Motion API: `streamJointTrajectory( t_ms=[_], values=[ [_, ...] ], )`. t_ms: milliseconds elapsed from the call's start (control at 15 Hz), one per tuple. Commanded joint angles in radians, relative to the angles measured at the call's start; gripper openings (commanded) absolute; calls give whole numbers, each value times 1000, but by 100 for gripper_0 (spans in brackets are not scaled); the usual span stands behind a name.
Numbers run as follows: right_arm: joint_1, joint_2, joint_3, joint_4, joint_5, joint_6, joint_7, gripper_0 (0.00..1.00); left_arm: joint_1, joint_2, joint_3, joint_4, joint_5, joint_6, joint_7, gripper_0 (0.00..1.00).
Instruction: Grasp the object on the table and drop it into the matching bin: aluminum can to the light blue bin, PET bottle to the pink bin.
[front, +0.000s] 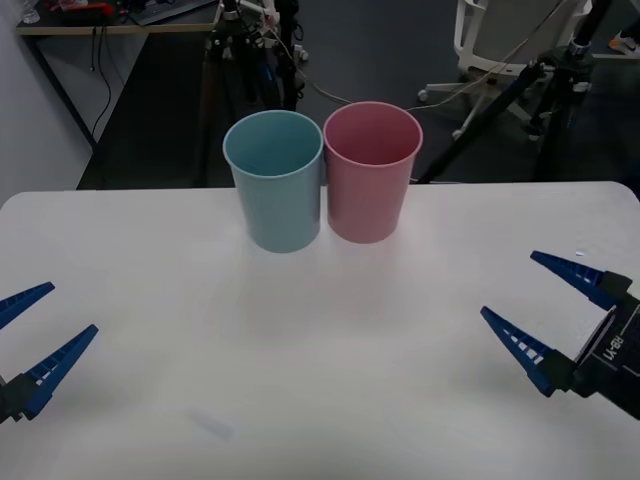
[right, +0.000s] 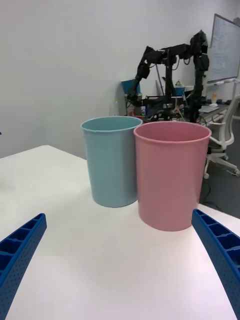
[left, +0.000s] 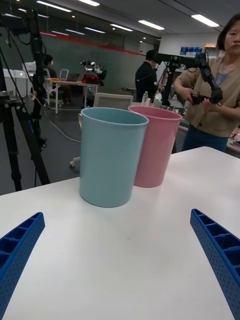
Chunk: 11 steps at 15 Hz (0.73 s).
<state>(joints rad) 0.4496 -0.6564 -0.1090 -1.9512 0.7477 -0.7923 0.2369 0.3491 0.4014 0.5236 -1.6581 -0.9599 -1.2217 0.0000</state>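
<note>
A wide white tabletop (front: 320, 400) with rounded corners spreads out in front of the robot. Nearest the robot, at the tabletop's two sides, sit the two grippers, each with ribbed blue fingers.

The left gripper (front: 28, 335) hovers over the tabletop's left edge, well apart from the bins. Its jaws stand spread wide with nothing between them; in the left wrist view its two fingers (left: 20, 250) sit at opposite corners, with bare white surface between.

The right gripper (front: 555, 315) hovers over the tabletop's right side, also well apart from the bins. Its jaws are likewise spread wide and hold nothing. In the right wrist view its fingers (right: 220, 255) frame the bins from either side.

Farther back, near the tabletop's far edge and about midway across it, two tall tapered round bins stand upright, mouths open upward. The light blue bin (front: 274, 180) stands to the left of the pink bin (front: 371, 170). The two are just beside each other, their rims touching or nearly so. What can be seen of the inside of each bin looks bare, though the bottoms are partly hidden.

The small PET bottle cannot be found on the tabletop or in either gripper.

Beyond the tabletop lie a dark floor, black tripod legs, cables and a white office chair.
</note>
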Motion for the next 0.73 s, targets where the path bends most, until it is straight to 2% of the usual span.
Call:
streamJointTrajectory(
  t_ms=[67, 267, 733],
  values=[
    [52, 46, -8, 0, 61, -64, -4, 100, 0, 0, 0, 0, 0, 0, 0, 100],
    [75, 70, -14, 1, 96, -102, -10, 100, 0, 0, 0, 0, 0, 0, 0, 100],
    [81, 87, -15, 1, 101, -104, -22, 100, 0, 0, 0, 0, 0, 0, 0, 100]
  ],
)
